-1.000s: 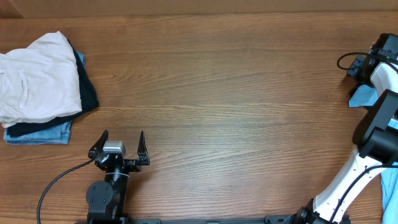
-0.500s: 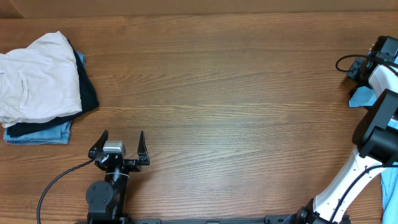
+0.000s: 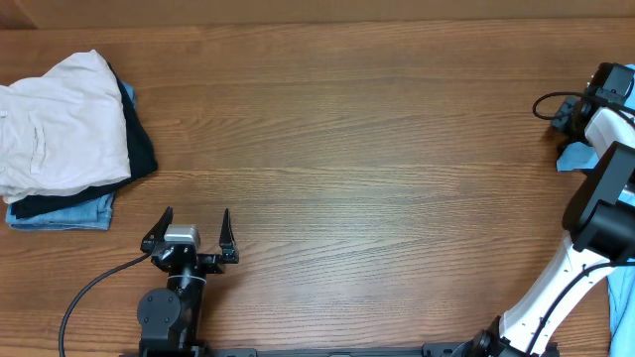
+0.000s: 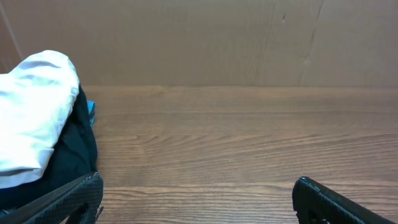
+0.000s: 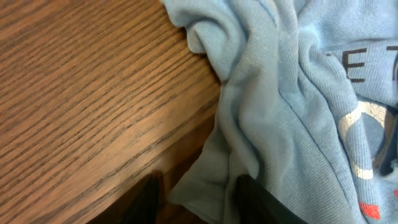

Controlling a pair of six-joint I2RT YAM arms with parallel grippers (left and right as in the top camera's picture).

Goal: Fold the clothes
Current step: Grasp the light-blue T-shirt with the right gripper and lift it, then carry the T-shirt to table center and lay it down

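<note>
The clothes, a sky-blue T-shirt (image 5: 292,93) with dark grey lettering and a red-orange mark, lie crumpled over the table's far right edge. Only a small blue patch (image 3: 570,159) shows in the overhead view, beside my right arm (image 3: 605,109). My right gripper (image 5: 199,196) is half closed around a hanging fold of the shirt's edge. The cloth touches the right finger (image 5: 252,193), but a thin gap seems to show at the left one. My left gripper (image 3: 192,230) rests open near the front edge of the table (image 3: 377,149), with nothing between its fingers.
At the far left lies a pile: a cream garment (image 3: 60,124) on top of a black one (image 3: 142,149), over a folded blue one (image 3: 60,213). The pile shows at the left of the left wrist view too. More blue cloth (image 3: 623,297) hangs at the lower right.
My right arm has shifted slightly down at the table's edge, and less of the blue patch shows beside it. The left arm has not moved.
</note>
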